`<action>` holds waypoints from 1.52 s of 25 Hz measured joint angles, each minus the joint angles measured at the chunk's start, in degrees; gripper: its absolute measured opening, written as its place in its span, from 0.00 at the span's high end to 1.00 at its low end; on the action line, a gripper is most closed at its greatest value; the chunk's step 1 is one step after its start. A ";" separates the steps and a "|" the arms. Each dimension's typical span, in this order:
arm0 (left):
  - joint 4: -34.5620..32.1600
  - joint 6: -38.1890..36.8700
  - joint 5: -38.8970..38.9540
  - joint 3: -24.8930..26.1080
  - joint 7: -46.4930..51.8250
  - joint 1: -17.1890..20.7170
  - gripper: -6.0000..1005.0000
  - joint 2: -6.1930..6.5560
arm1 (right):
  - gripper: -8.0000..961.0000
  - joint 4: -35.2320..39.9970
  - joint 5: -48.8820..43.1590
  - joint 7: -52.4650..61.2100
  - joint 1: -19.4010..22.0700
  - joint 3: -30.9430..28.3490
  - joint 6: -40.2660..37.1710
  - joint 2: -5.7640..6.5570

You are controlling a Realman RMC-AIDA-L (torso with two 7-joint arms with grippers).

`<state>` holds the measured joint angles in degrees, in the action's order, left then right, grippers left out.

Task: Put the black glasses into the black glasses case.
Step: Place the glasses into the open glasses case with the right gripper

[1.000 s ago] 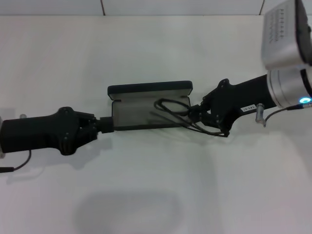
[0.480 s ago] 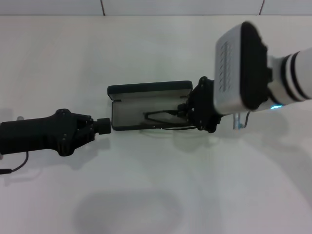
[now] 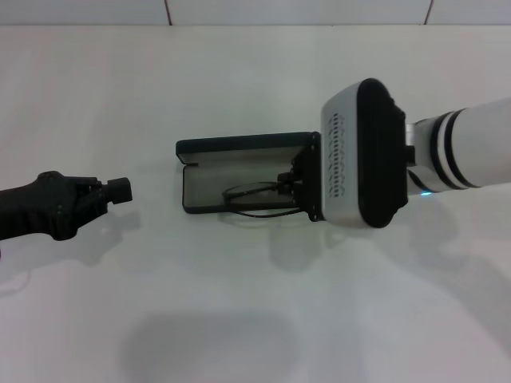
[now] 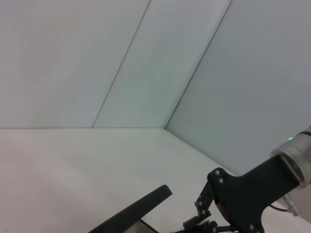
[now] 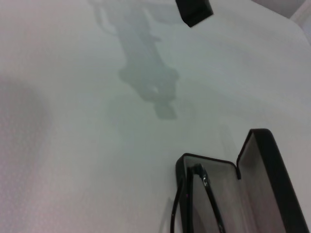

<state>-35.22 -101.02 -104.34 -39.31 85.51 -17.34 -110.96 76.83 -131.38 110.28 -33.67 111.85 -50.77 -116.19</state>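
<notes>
White table (image 3: 239, 319), open black glasses case (image 3: 239, 148), black glasses (image 3: 251, 193) inside

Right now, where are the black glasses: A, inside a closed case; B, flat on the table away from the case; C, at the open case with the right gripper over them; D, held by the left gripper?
C: the black glasses lie at the open black glasses case beneath the right gripper.
</notes>
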 joint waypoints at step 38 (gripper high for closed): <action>0.48 0.21 -1.66 -0.46 0.86 -1.24 0.98 -0.85 | 0.90 -2.74 -10.20 9.94 -0.88 8.64 15.00 0.00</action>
<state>-34.74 -100.81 -106.00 -39.77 86.37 -18.58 -111.81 74.10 -141.59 120.21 -34.54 120.49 -35.76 -116.19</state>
